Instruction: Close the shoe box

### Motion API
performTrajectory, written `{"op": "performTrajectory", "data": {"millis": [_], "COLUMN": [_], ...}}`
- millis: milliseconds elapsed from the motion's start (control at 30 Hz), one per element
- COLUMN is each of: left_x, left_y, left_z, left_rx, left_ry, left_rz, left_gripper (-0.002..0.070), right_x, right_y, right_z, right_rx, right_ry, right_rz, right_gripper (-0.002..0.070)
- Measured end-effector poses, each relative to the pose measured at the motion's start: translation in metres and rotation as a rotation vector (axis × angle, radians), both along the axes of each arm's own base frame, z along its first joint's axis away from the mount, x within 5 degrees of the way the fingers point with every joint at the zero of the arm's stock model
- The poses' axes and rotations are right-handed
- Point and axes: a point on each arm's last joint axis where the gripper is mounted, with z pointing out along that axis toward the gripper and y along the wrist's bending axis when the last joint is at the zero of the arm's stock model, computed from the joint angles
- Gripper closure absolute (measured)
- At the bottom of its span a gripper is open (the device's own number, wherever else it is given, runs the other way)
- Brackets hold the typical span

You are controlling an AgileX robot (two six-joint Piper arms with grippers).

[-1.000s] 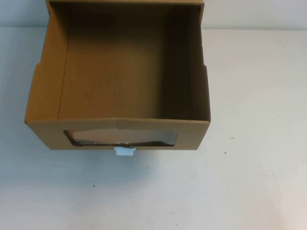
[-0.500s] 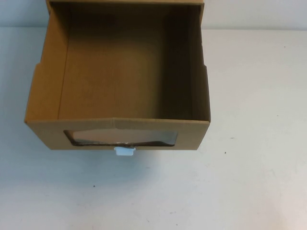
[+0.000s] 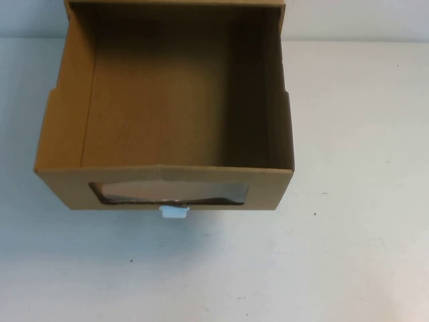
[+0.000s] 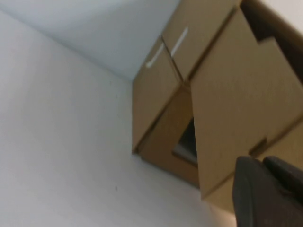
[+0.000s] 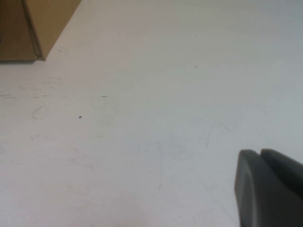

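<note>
The shoe box (image 3: 164, 184) is a brown cardboard drawer pulled far out toward me, and its inside is empty. Its front panel has a wide clear window (image 3: 171, 193) with a small white pull tab (image 3: 173, 212) below it. Neither arm shows in the high view. My left gripper (image 4: 262, 161) is shut on nothing, away from the drawer's side wall (image 4: 236, 104). Over bare table, my right gripper (image 5: 260, 152) is shut and empty, with a corner of the box (image 5: 33, 23) well away from it.
The white table (image 3: 355, 201) spreads in front of the box and to both sides of it. The drawer's back end runs into a brown cardboard sleeve (image 4: 154, 99) at the far edge, near the pale back wall.
</note>
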Motion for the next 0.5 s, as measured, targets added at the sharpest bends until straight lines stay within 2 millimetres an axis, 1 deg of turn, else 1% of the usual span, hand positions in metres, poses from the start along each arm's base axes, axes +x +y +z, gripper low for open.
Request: {"op": "performTrajectory", "data": {"millis": [167, 233, 333, 367, 433, 500], "left_x": [0.000, -0.001, -0.003, -0.002, 0.002, 0.013], "left_y": [0.003, 0.001, -0.005, -0.007, -0.012, -0.017], "left_z": [0.004, 0.012, 0.044, 0.057, 0.085, 0.110], "left_rx": [-0.045, -0.029, 0.052, 0.091, 0.159, 0.223], "left_ry": [-0.036, -0.042, -0.048, -0.037, -0.006, 0.056], "left_rz": [0.038, 0.006, -0.058, -0.084, -0.134, -0.192], "left_gripper": [0.0677, 0.0677, 0.0677, 0.0677, 0.0677, 0.0677], "right_x": [0.000, 0.000, 0.000, 0.000, 0.000, 0.000], "right_y": [0.000, 0.000, 0.000, 0.000, 0.000, 0.000], "right_z": [0.000, 0.000, 0.000, 0.000, 0.000, 0.000], "right_rx": [0.000, 0.000, 0.000, 0.000, 0.000, 0.001], "right_ry": [0.000, 0.000, 0.000, 0.000, 0.000, 0.000], "right_rz": [0.000, 0.000, 0.000, 0.000, 0.000, 0.000], "right_gripper": [0.0690, 0.0690, 0.0690, 0.0690, 0.0690, 0.0690]}}
